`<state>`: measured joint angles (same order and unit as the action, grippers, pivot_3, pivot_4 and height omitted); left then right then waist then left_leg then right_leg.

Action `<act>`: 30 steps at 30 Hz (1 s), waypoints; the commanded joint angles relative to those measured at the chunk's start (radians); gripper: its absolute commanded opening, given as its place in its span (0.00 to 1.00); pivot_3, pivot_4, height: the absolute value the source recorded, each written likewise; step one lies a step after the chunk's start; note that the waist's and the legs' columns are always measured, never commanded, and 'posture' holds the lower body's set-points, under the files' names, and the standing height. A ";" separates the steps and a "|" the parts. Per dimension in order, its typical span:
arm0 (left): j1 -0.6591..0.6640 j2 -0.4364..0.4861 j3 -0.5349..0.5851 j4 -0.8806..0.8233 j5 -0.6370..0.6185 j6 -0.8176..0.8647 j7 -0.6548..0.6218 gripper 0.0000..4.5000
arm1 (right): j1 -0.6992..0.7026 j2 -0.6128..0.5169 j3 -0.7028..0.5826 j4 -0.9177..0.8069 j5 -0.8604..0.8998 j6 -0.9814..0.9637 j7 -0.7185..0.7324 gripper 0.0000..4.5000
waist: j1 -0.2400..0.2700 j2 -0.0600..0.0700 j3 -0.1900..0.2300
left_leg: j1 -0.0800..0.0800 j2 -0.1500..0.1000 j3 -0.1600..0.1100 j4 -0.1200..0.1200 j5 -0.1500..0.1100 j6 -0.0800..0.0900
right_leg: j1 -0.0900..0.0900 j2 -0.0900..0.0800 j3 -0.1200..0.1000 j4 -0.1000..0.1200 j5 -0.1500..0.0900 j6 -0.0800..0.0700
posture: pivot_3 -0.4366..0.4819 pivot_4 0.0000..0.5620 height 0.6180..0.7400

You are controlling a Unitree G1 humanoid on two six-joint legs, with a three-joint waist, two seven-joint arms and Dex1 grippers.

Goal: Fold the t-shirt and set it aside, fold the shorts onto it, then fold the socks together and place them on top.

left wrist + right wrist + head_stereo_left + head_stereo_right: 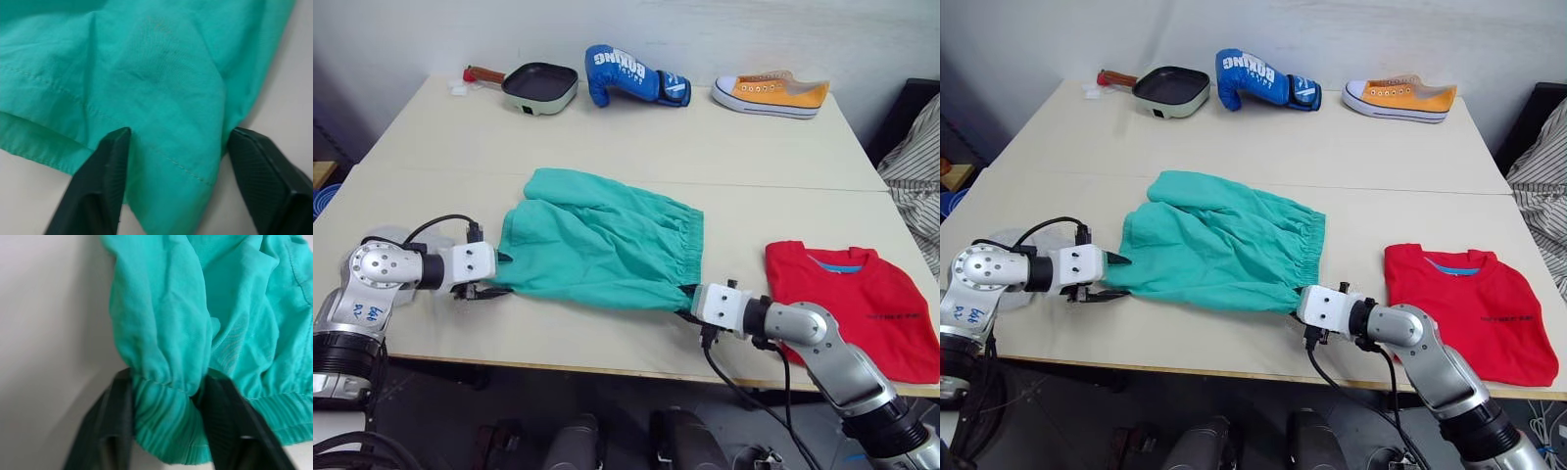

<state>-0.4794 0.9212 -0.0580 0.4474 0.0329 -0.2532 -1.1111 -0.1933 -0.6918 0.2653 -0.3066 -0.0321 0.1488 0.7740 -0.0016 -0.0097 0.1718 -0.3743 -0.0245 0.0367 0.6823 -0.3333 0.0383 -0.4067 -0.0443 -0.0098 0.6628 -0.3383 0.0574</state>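
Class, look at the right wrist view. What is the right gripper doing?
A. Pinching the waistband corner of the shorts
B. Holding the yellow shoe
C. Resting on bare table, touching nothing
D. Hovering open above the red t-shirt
A. The right gripper has its two black fingers closing on the gathered waistband corner of the shorts; the t-shirt lies apart, beside it.

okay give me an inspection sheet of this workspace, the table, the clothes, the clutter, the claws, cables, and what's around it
Surface: beige table, a seam across it.
Job's things: teal shorts spread at centre; red t-shirt folded at the robot's right. Socks: nothing seen.
Clutter: small pan, blue boxing glove, yellow sneaker along the far edge.
Claws: left claw open around a shorts hem corner; right claw closing on the waistband.
Cables: black cables on both wrists.
Surroundings: striped cloth at right, white wall behind.
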 commanded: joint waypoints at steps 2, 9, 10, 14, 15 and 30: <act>-0.002 -0.013 -0.026 0.037 0.004 0.031 -0.033 0.30 | -0.005 -0.006 -0.048 -0.018 0.016 -0.023 0.010 0.00 | 0.000 0.000 0.000 | 0.000 0.000 0.000 0.000 0.000 0.000 | 0.000 0.000 0.000 0.000 0.000 0.000 | 0.48 0.27 1.00; 0.115 0.103 -0.010 -0.204 -0.193 0.327 -0.327 0.01 | 0.058 -0.055 -0.121 -0.126 0.190 0.021 0.148 0.00 | -0.008 0.000 0.000 | 0.000 0.000 0.000 -0.001 0.000 0.000 | -0.001 0.000 0.000 0.000 0.000 0.000 | 0.48 0.27 1.00; 0.148 0.145 -0.005 -0.267 -0.247 0.417 -0.392 0.01 | 0.079 -0.076 -0.131 -0.154 0.228 0.039 0.186 0.00 | -0.014 0.000 0.000 | 0.000 0.001 0.000 -0.002 0.000 0.000 | 0.000 0.000 0.000 0.001 0.000 0.000 | 0.48 0.27 1.00; 0.288 0.331 -0.017 -0.443 -0.396 0.583 -0.503 0.01 | 0.167 -0.158 -0.191 -0.253 0.372 0.135 0.270 0.00 | -0.026 -0.001 0.001 | -0.001 0.002 -0.002 -0.005 -0.002 0.000 | 0.000 0.001 -0.001 -0.001 0.000 0.000 | 0.48 0.27 1.00; 0.296 0.339 -0.016 -0.451 -0.399 0.589 -0.502 0.01 | 0.179 -0.161 -0.205 -0.262 0.394 0.153 0.267 0.00 | -0.025 -0.001 0.001 | -0.001 0.002 -0.002 -0.004 -0.002 0.000 | 0.000 0.001 -0.001 -0.001 0.000 0.000 | 0.48 0.27 1.00; -0.919 -0.211 0.140 0.529 -0.172 -0.141 0.464 0.01 | -0.478 -0.052 -0.444 0.268 0.148 -0.118 -0.248 0.00 | -0.005 -0.014 0.006 | -0.035 -0.003 0.001 0.019 0.004 0.002 | -0.032 -0.002 -0.003 0.014 0.009 0.009 | 0.48 0.27 1.00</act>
<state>-1.3295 0.6707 0.0110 0.9085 -0.1539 -0.2997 -0.7660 -0.6274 -0.7084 -0.1026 -0.0518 0.1755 0.1393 0.6027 -0.0069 -0.0233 0.1782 -0.4148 -0.0315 0.0396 0.6998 -0.3308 0.0416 -0.4518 -0.0495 -0.0144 0.6838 -0.3289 0.0678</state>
